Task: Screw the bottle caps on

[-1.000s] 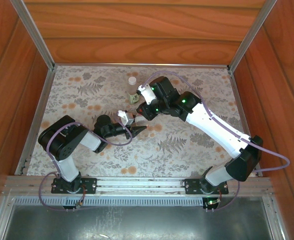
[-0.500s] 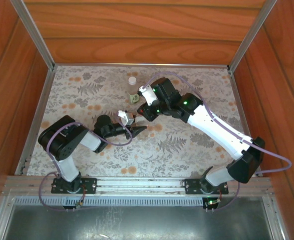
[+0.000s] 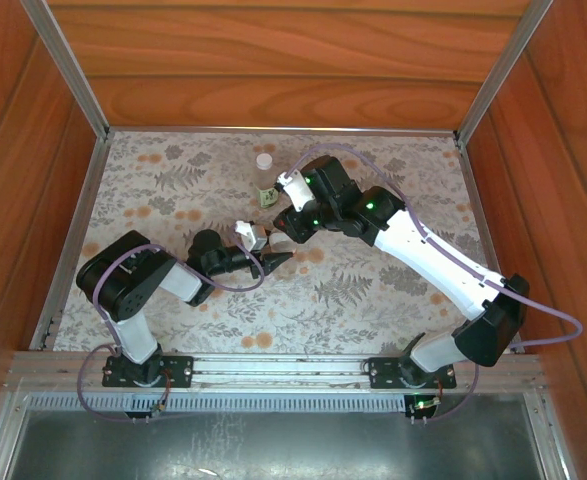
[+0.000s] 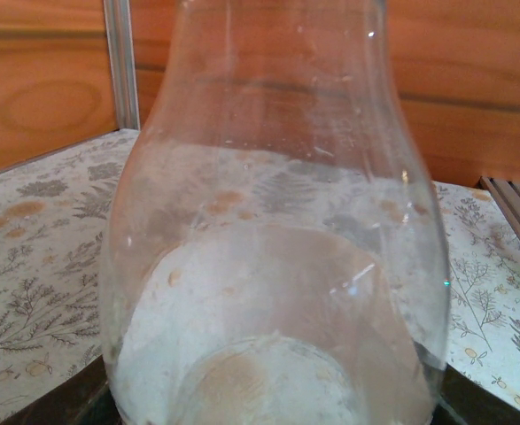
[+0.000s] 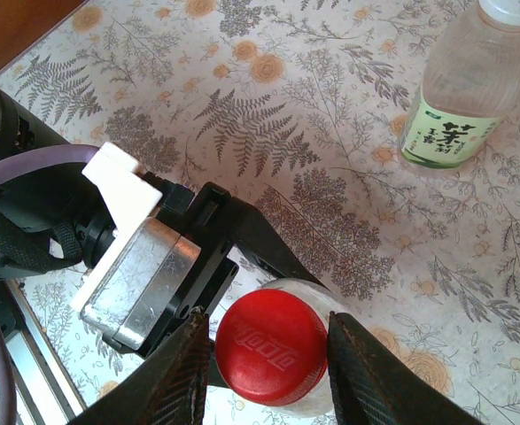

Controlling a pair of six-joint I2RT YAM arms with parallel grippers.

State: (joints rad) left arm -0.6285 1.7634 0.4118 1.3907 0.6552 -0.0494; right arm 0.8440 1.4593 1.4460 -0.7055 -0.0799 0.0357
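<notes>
The right gripper (image 5: 273, 356) straddles the red cap (image 5: 273, 341), which sits on the short bottle (image 4: 273, 266) clamped by the left gripper (image 3: 273, 255); whether the right gripper pinches the cap I cannot tell. Beyond them, the labelled bottle (image 5: 459, 97) already wears its white cap (image 5: 516, 7), so probably only tightening the red cap remains.

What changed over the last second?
Right arm barely moved: wrist still above the red cap. Right hand straddles the cap, a gap showing. Left hand, its bottle and the labelled bottle stayed put.
</notes>
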